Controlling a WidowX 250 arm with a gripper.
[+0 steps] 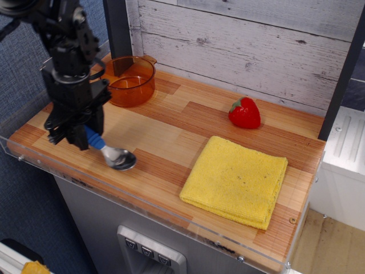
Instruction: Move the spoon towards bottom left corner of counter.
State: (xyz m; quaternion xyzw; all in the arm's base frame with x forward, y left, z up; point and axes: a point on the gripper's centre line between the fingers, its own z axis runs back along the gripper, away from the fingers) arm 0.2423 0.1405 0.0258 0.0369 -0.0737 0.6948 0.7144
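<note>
- The gripper [85, 136] pinched the blue handle of the spoon [113, 154].
- The spoon's bowl sat low over the counter [171, 123], near the front left corner.
- Mostly done, I'd judge; lowering and letting go remained.

The spoon [112, 152] has a thick blue handle and a shiny silver bowl. It lies tilted, the handle end raised and held between the black fingers [80, 134], the bowl pointing down and to the right, at or just above the wood; contact cannot be told. It sits near the front left part of the bench [171, 131], close to the front edge. The bench is a rectangular top of light and reddish-brown striped planks, edged with clear acrylic.
</note>
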